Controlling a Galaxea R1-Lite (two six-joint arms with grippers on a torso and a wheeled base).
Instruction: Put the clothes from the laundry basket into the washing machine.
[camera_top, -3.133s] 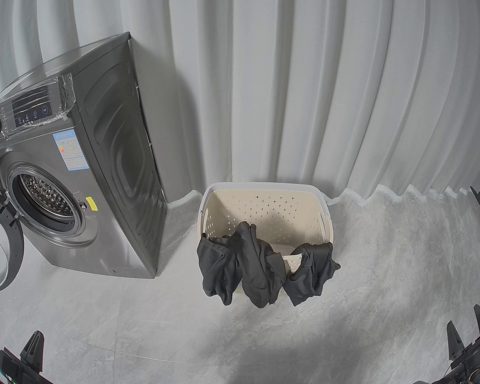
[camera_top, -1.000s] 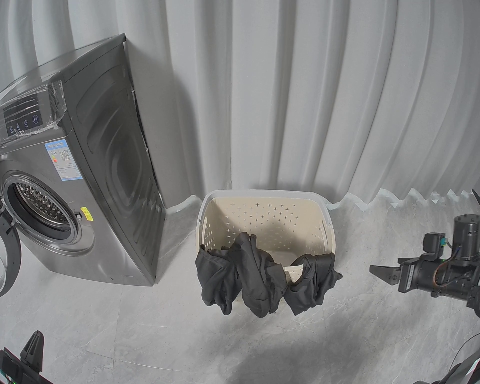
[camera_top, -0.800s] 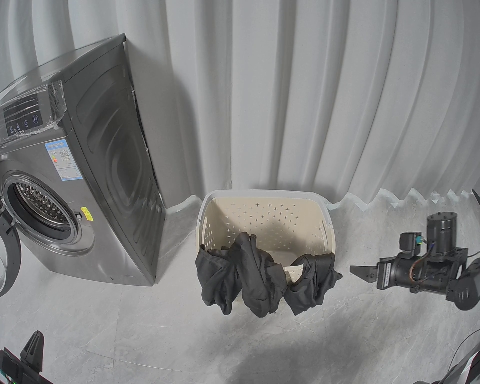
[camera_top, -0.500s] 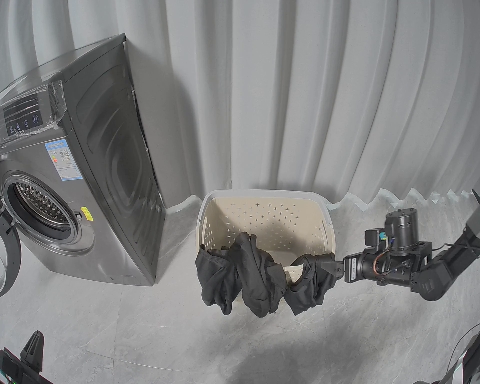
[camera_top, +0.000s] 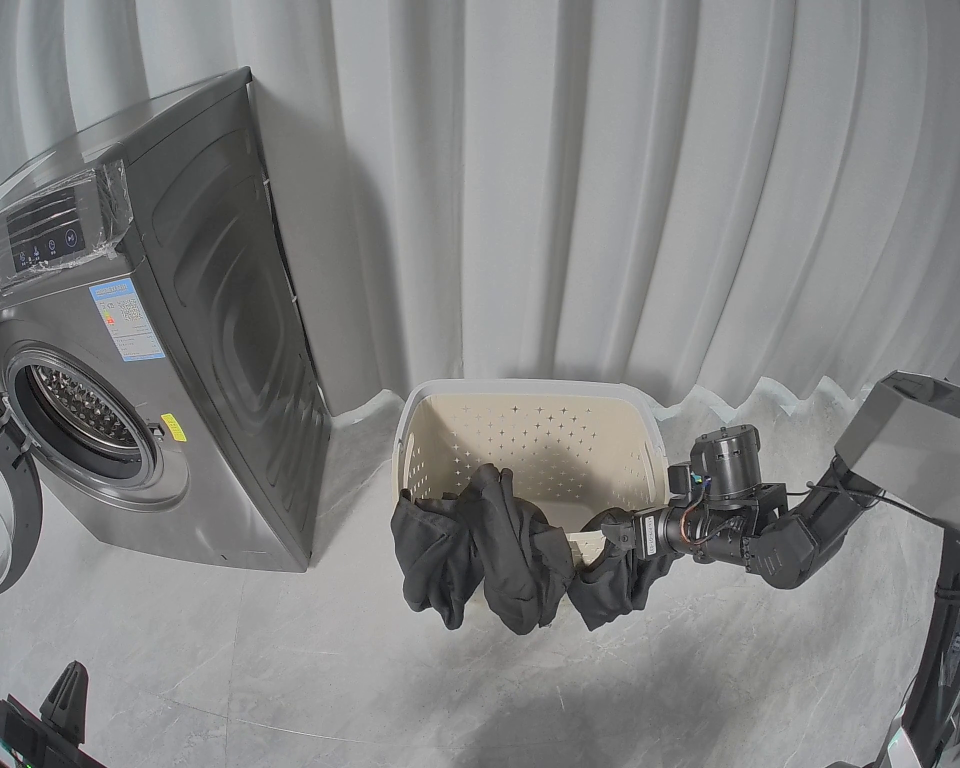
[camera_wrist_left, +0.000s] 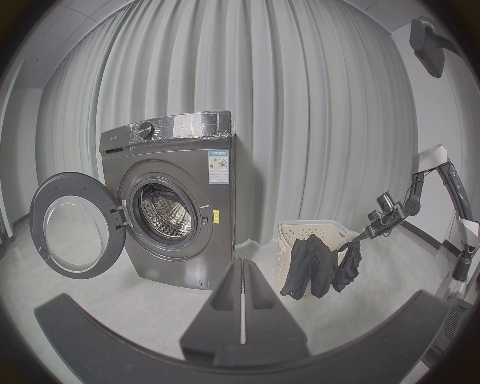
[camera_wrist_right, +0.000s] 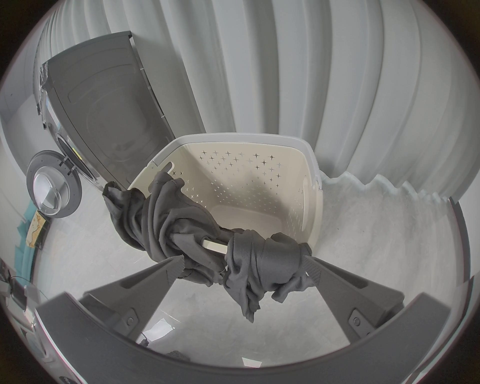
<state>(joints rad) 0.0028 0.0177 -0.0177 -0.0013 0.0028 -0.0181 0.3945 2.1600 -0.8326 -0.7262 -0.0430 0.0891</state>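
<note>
The cream laundry basket (camera_top: 530, 388) stands on the floor, with dark grey clothes (camera_top: 490, 555) draped over its front rim. My right gripper (camera_top: 612, 536) is at the basket's front right corner. In the right wrist view it (camera_wrist_right: 245, 267) is open, its fingers on either side of the right-hand bunch of cloth (camera_wrist_right: 262, 260) without closing on it. The grey washing machine (camera_top: 200, 330) stands to the left with its drum (camera_top: 80, 415) open and its door (camera_wrist_left: 75, 225) swung wide. My left gripper (camera_wrist_left: 242, 272) is shut and empty, low and well back from the machine.
White curtains (camera_top: 600, 180) hang behind the basket and the machine. Bare grey marble floor (camera_top: 300, 660) lies between the basket and the machine's front. The basket's inside (camera_wrist_right: 250, 200) past the draped clothes looks bare.
My right arm has swung in from the right edge and reached the cloth at the basket's front right corner. The left arm and the clothes have not moved.
</note>
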